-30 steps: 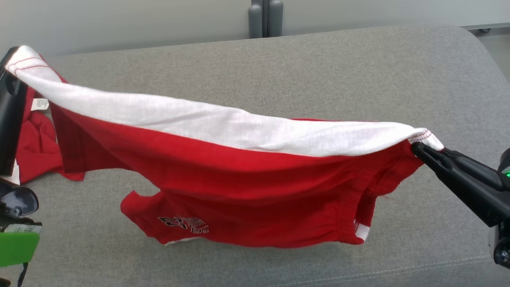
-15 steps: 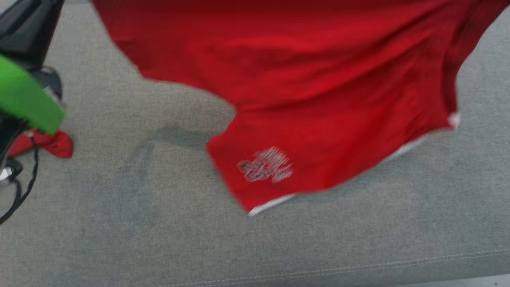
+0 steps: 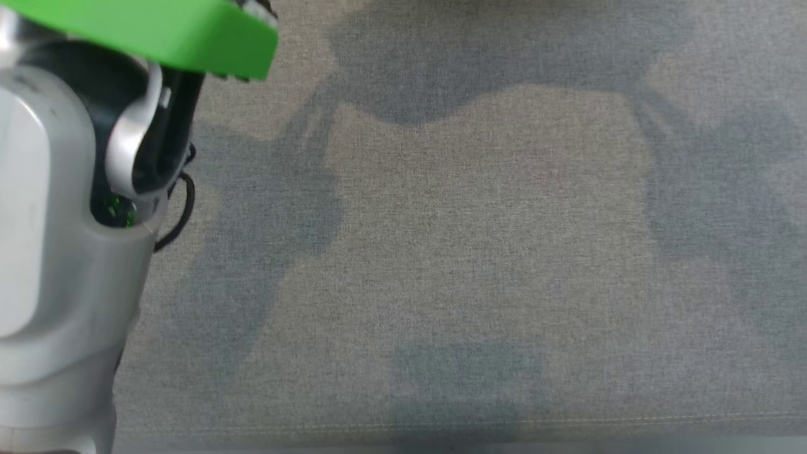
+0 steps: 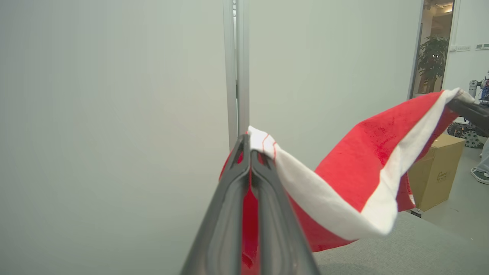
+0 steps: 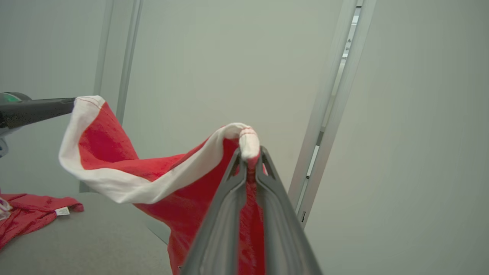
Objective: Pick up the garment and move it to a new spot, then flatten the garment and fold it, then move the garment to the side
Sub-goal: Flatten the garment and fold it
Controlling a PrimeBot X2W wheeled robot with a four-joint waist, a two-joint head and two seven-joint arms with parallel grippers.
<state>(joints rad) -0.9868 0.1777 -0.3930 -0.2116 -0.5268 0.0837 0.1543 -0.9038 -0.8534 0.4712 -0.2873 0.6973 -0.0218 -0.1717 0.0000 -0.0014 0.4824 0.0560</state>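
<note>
Your left tool (image 4: 250,143) and right tool (image 5: 250,152) clamp opposite ends of the red-and-white fabric garment (image 4: 374,152), slung between them above the grey upholstered cushion (image 3: 479,252).

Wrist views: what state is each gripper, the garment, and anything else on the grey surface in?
Left gripper: shut on the garment's white-banded corner.
Right gripper: shut on the other corner.
Garment: held up, sagging between both grippers.
Second red cloth: crumpled on the grey surface.
</note>
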